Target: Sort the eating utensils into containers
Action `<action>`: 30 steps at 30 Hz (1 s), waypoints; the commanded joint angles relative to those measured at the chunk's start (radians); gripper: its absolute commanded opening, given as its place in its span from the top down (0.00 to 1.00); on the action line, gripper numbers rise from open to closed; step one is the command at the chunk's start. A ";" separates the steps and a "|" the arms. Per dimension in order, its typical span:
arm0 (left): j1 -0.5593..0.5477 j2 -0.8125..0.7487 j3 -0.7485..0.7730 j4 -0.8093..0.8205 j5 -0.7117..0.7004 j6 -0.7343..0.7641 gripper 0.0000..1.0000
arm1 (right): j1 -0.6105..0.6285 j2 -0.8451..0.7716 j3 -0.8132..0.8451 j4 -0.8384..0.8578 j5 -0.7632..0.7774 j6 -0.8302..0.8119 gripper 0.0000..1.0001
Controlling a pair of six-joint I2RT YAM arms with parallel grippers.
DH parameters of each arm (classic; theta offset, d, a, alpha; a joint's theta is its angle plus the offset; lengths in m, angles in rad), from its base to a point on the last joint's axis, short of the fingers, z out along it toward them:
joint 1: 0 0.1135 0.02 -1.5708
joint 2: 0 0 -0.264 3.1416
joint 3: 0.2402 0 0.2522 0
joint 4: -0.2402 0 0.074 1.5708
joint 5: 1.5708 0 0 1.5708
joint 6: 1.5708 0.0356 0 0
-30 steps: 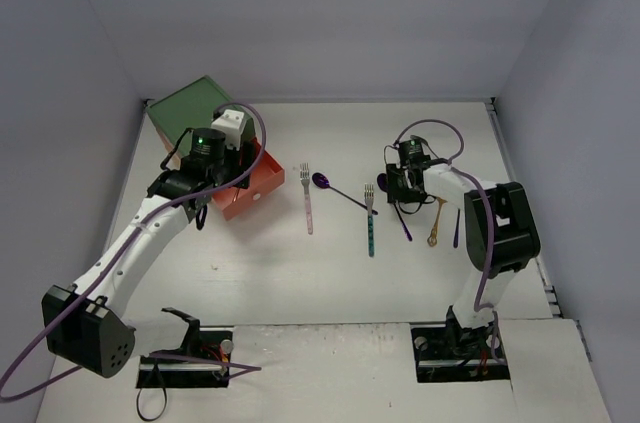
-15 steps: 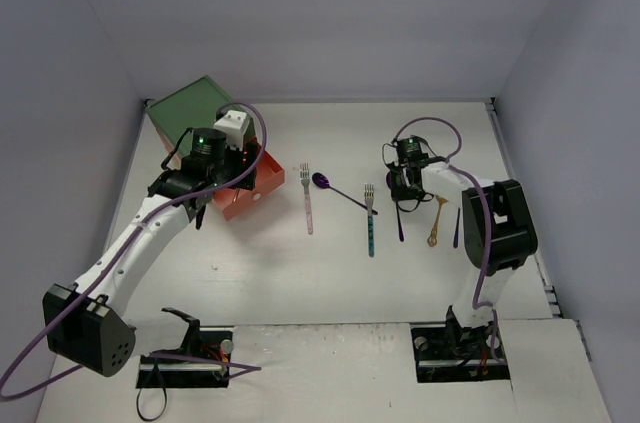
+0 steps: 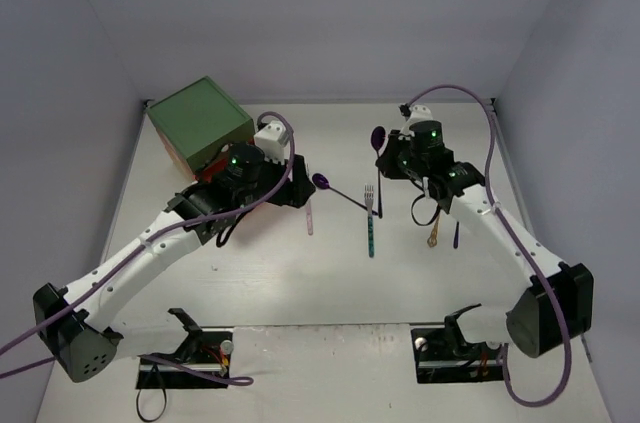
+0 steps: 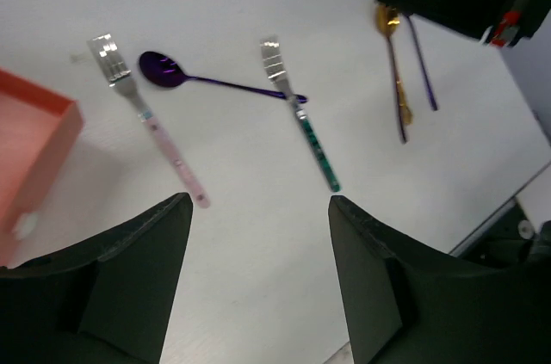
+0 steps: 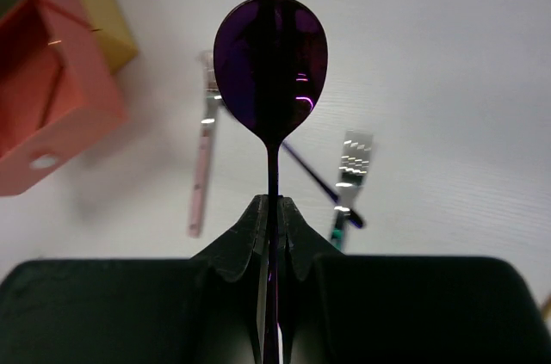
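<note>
Right wrist — spoon (image 5: 270,63) handle inside claw (image 5: 270,205)

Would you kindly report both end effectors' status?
Left end effector open, empty. Right end effector shut on shiny purple spoon. Orange-red drawer open, left arm over it.

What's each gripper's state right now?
Left gripper: open, holding nothing.
Right gripper: closed, holding a purple spoon by its handle.

My top camera looks down from behind my bases (image 3: 185,348) over the whole table (image 3: 300,283); my left wrist view hangs above it; my right peers along its fingers (image 5: 245,243); all three share the pink fork (image 4: 164,136) and teal fork (image 4: 312,138).
</note>
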 commanded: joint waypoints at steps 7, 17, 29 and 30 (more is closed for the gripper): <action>-0.226 0.092 0.112 0.174 -0.209 -0.115 0.40 | 0.155 -0.185 -0.076 0.212 -0.071 0.258 1.00; -0.306 0.179 0.137 0.224 -0.278 -0.095 0.47 | 0.230 -0.219 -0.132 0.288 -0.070 0.342 1.00; -0.327 0.215 0.139 0.212 -0.334 -0.107 0.83 | 0.257 -0.229 -0.162 0.320 -0.069 0.371 1.00; -0.327 0.215 0.136 0.212 -0.340 -0.109 0.88 | 0.259 -0.230 -0.164 0.322 -0.069 0.373 1.00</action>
